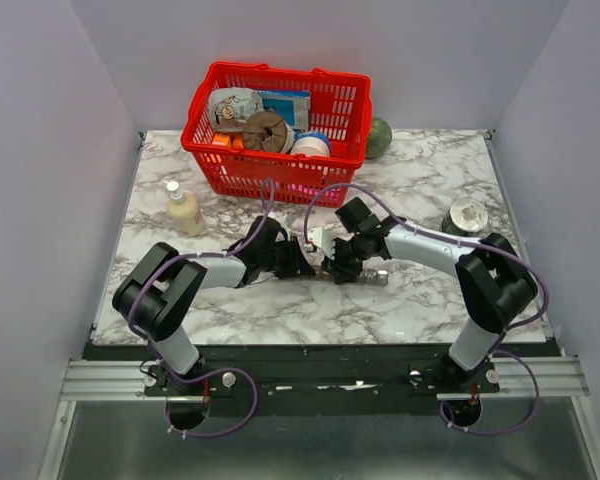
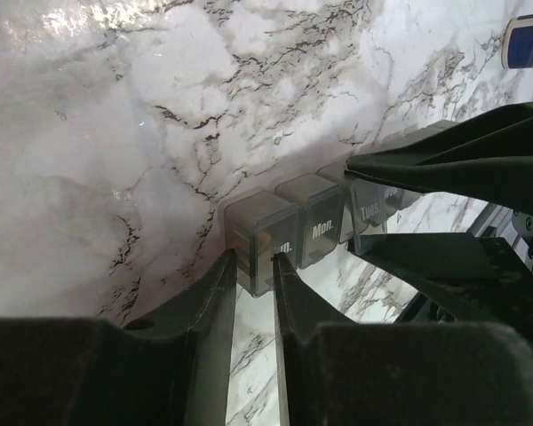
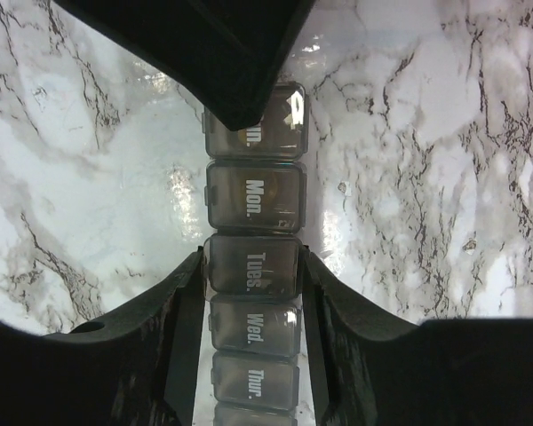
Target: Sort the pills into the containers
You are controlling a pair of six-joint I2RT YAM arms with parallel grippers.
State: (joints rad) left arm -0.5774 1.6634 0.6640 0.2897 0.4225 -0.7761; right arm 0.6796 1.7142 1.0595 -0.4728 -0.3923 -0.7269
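The containers are one dark grey pill organizer [image 3: 253,200] with lidded day compartments marked Sun to Thur. In the top view it lies at mid table, mostly hidden between both grippers. My right gripper [image 3: 251,264] is shut on its two long sides at the Tues compartment; it also shows in the top view [image 1: 342,266]. My left gripper [image 2: 253,266] is closed to a narrow gap on the end Sun compartment of the organizer [image 2: 311,222], and it shows in the top view [image 1: 302,260]. All visible lids are shut. No loose pills show.
A red basket [image 1: 212,163] full of goods stands at the back. A lotion bottle [image 1: 183,209] stands at left, a green ball [image 1: 379,138] at back right, a dark can with a silvery top [image 1: 467,215] at right. The far end of the pill organizer lies by my right gripper.
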